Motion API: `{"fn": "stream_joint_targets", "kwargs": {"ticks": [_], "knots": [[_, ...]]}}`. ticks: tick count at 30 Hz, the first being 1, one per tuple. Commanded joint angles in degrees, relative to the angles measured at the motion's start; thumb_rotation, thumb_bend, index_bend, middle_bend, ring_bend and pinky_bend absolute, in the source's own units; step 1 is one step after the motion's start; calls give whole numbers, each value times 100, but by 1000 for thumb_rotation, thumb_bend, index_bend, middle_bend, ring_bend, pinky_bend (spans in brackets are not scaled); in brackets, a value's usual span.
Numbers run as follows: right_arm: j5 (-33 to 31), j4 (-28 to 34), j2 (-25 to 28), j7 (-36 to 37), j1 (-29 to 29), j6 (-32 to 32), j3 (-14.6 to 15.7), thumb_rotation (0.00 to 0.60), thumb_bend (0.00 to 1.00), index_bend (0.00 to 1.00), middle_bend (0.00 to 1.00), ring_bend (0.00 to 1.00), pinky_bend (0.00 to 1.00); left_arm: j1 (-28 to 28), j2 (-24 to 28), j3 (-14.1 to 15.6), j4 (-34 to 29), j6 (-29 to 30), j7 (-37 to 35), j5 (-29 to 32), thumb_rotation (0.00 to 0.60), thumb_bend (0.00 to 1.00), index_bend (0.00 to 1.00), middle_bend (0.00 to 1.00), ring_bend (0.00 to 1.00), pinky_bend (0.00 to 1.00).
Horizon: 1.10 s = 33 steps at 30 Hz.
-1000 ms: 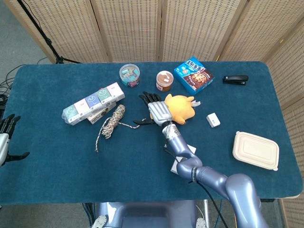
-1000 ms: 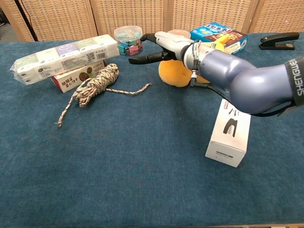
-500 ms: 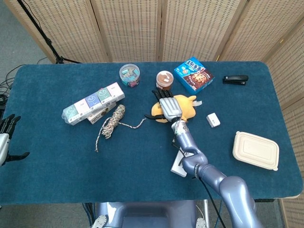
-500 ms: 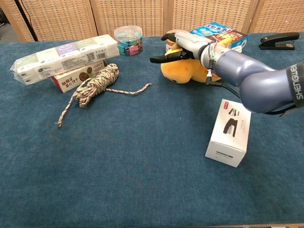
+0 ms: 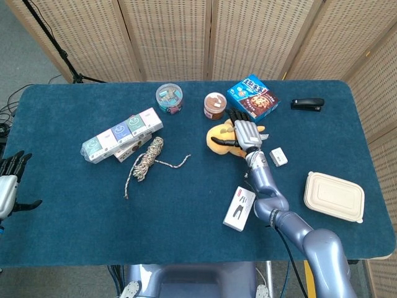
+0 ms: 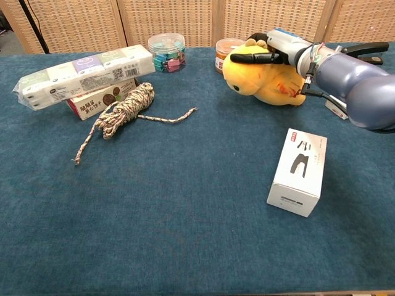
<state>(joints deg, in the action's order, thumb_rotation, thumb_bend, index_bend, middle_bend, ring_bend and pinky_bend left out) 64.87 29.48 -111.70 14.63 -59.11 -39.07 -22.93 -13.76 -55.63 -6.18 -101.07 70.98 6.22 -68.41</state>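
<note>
My right hand hovers over the right part of a yellow plush toy, fingers spread and thumb stretched out to the left, holding nothing. In the chest view the same right hand sits on or just above the back of the plush toy; I cannot tell whether it touches. My left hand hovers over the table's left end with its fingers apart and nothing in it. It does not show in the chest view.
A coiled rope lies left of the toy beside a long tissue pack. Behind are a clip jar, a brown cup, a blue box and a stapler. A white box and a lidded food container sit nearer.
My right hand has swept to the right, from the rope side of the plush toy to over its right part, uncovering the toy's head. The left hand has barely moved.
</note>
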Motion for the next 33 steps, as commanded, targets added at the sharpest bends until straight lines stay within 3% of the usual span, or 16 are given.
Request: {"fn": "stream_joint_targets", "kwargs": {"ticks": [1,9,16,20,25,33], "knots": [[-17,338,150,126,65,-40,-55,155,0,0,0,0,0,1,4,-2,3,2,-7,5,600,0,0,0,0,0],[107,1438,441,-159,152,-394,-1,154,0,0,0,0,0,29,49,17,5,31,-129,-93,600,0,0,0,0,0],[331,1871,313,-647,-34,-695,109,154,0,0,0,0,0,56,70,34,2,69,-193,-162,600,0,0,0,0,0],[374,1636,74,-761,-264,-664,93,140,0,0,0,0,0,64,72,39,12,77,-209,-175,600,0,0,0,0,0],[354,934,-339,-1004,-486,-711,77,2,0,0,0,0,0,64,78,28,40,58,-252,-146,600,0,0,0,0,0],[208,157,-666,-1048,-606,-578,6,0,0,0,0,0,0,28,71,2,74,-12,-252,-67,600,0,0,0,0,0]]}}
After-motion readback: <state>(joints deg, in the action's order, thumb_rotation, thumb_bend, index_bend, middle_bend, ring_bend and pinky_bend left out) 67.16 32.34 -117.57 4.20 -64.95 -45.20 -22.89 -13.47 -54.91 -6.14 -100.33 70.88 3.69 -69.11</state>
